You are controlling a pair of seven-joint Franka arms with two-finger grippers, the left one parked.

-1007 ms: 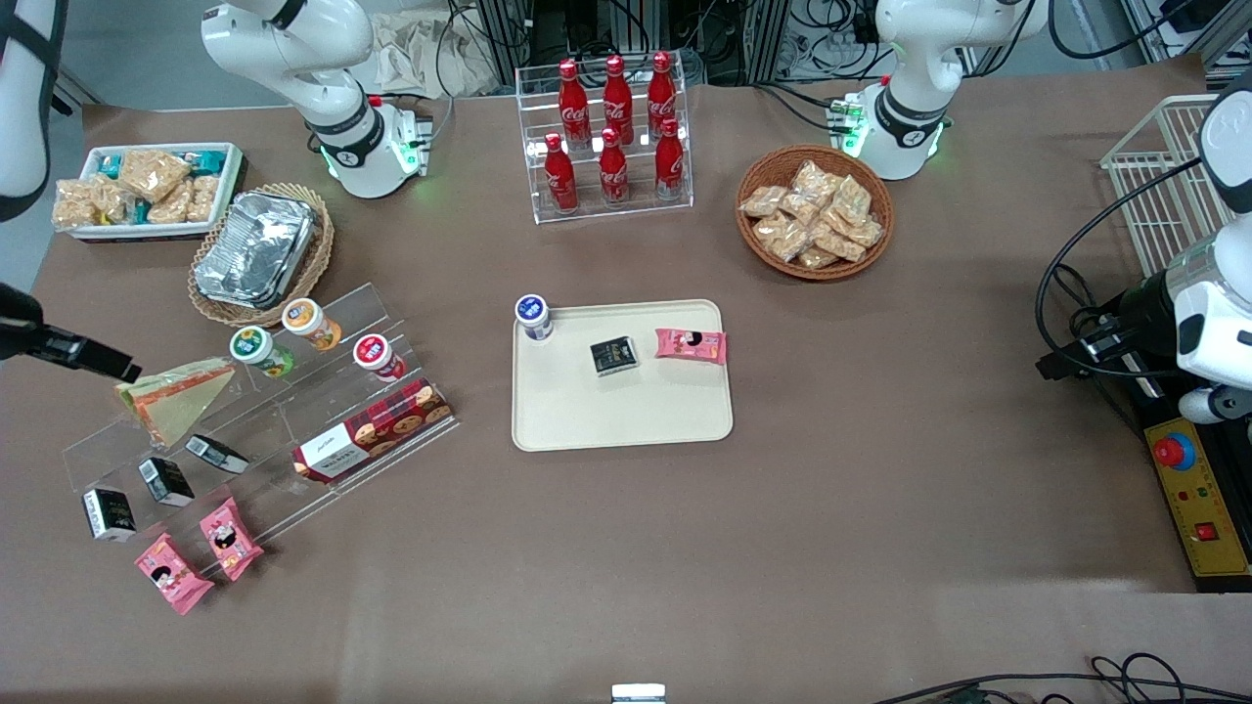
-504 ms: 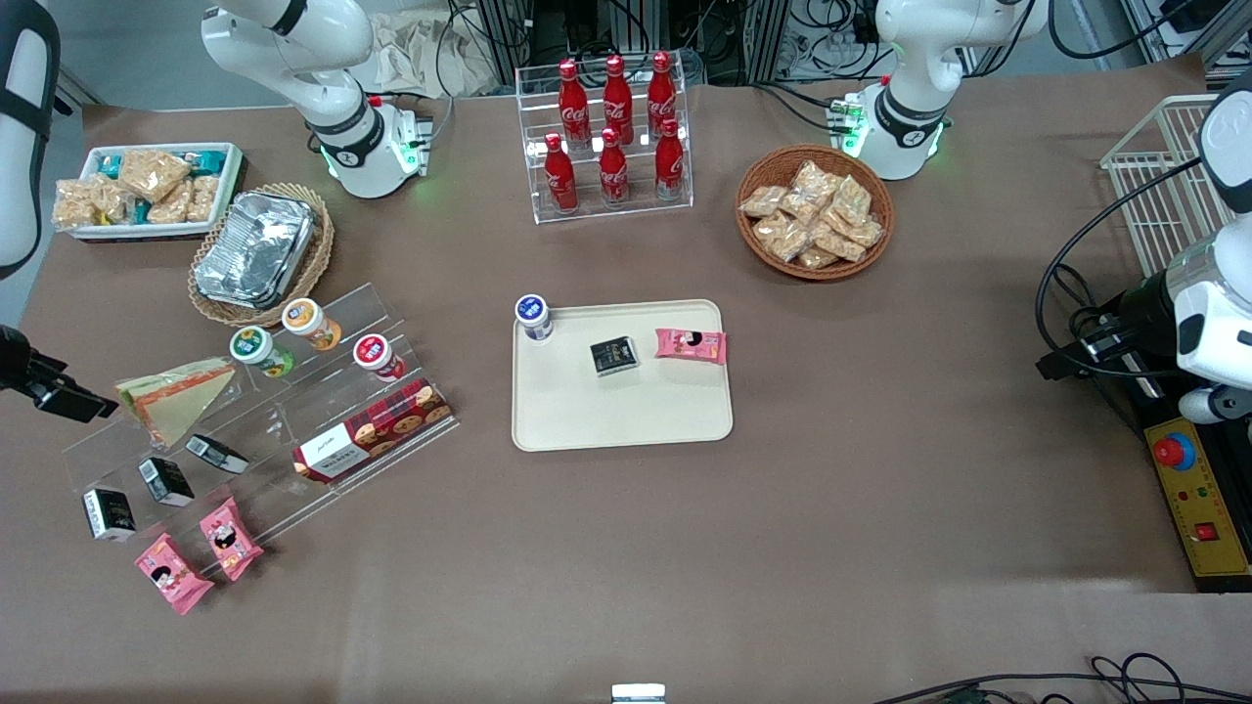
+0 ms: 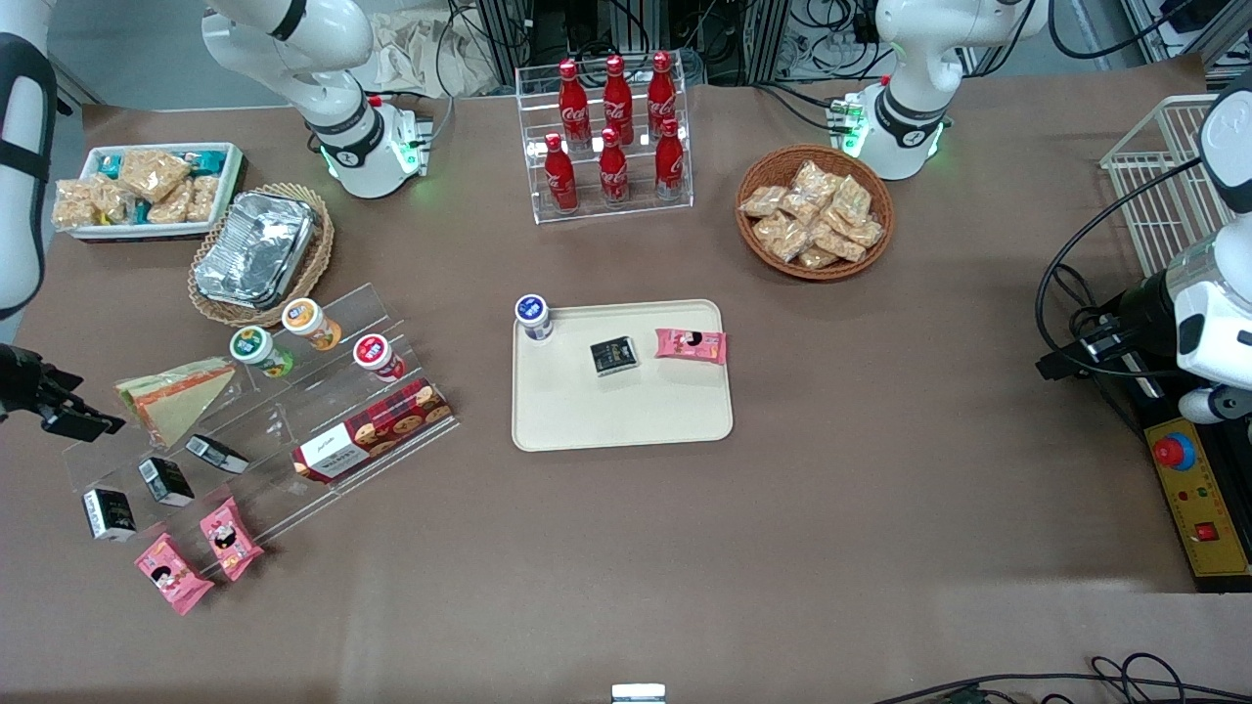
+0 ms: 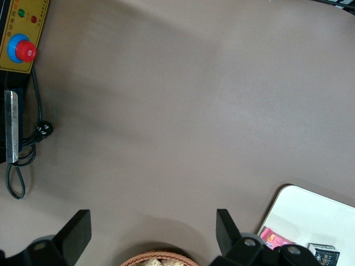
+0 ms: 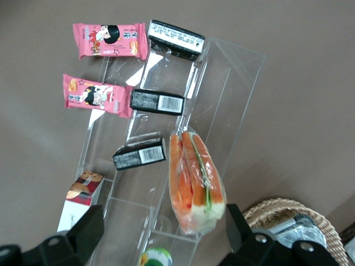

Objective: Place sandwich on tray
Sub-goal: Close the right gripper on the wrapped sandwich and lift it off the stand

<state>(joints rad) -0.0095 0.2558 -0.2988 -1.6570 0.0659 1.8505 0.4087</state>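
Pincer (image 3: 83,422) hovers well above the wrapped sandwich's level, fingers spread wide, gripping nothing. Sandwich lies on the clear acrylic rack (image 3: 293,411), well apart from the cream tray (image 3: 626,416).

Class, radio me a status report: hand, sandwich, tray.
Hand open, well above the level of the clear-wrapped triangular sandwich, not touching. Sandwich on clear acrylic stand. Cream rectangular tray has bare space.

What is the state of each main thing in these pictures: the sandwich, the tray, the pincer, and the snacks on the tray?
sandwich: wrapped, resting on the clear stepped rack, not gripped.
tray: flat on the table, no sandwich on it.
pincer: open, apart from the sandwich, holding nothing.
blue-lidded cup: upright on a tray corner.
black packet: lying on the tray.
pink packet: lying on the tray.
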